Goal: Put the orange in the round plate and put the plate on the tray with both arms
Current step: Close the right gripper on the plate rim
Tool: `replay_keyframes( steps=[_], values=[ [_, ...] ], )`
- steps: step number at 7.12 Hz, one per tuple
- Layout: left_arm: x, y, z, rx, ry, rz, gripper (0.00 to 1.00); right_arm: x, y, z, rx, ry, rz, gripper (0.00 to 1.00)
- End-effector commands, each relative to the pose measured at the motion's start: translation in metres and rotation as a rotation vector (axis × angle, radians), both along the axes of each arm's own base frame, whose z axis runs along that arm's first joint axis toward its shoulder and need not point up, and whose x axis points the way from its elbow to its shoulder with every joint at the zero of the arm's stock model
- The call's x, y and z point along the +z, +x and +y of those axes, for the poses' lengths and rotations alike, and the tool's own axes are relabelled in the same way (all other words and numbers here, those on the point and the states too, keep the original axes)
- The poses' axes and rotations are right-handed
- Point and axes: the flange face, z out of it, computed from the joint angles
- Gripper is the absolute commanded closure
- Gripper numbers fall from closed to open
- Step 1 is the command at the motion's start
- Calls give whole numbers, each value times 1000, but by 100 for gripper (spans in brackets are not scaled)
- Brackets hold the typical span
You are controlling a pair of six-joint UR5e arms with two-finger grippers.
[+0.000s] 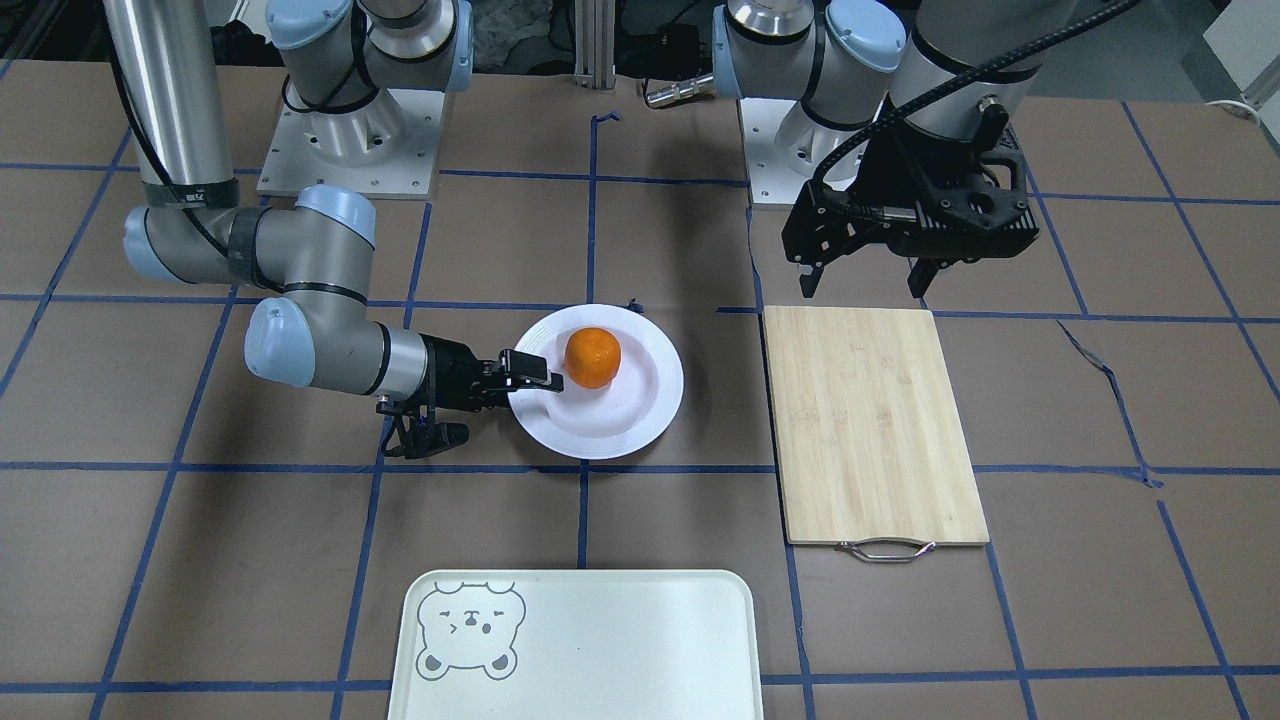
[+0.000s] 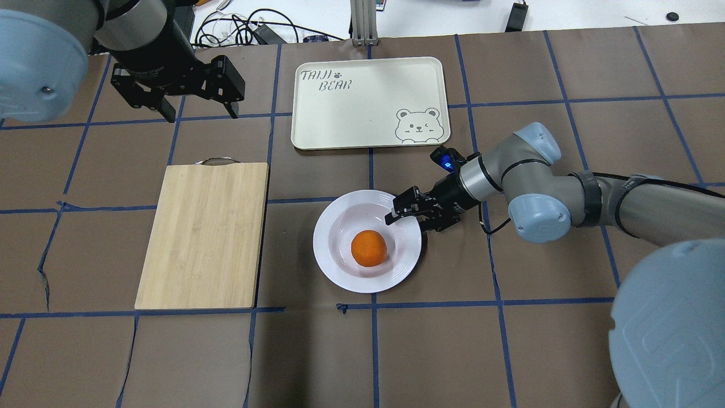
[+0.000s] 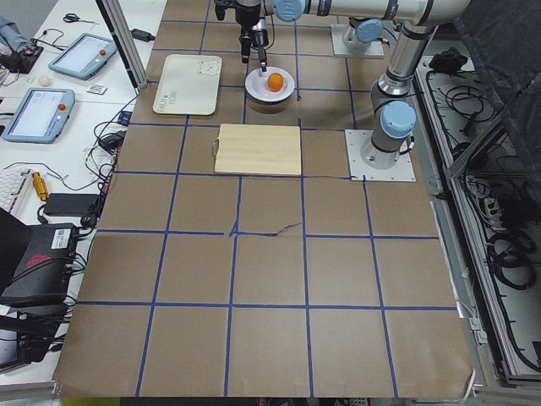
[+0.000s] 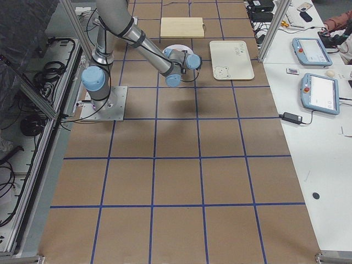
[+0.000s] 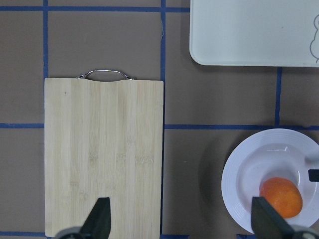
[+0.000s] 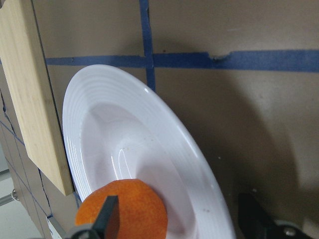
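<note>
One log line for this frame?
small orange fruit: in white round plate | plate: not yet on cream rectangular tray | right hand: open, straddling plate rim | left hand: open, empty, above bamboo cutting board

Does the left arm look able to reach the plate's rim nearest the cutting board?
Probably yes: the left gripper hangs open high up near the cutting board, that side of the round plate's rim is bare, and the right gripper is at the opposite rim.
</note>
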Motion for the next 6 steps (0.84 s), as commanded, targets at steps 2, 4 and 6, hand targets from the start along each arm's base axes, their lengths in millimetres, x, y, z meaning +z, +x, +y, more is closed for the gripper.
replay_keyframes(
  steps=[2,4,6],
  values=[
    [0,0,0,0,0,1,0,0,7,3,14,-2,-2,55],
    [0,0,0,0,0,1,0,0,8,3,24,-10,-2,81],
    [0,0,0,0,0,1,0,2,8,0,25,-18,-4,100]
  ],
)
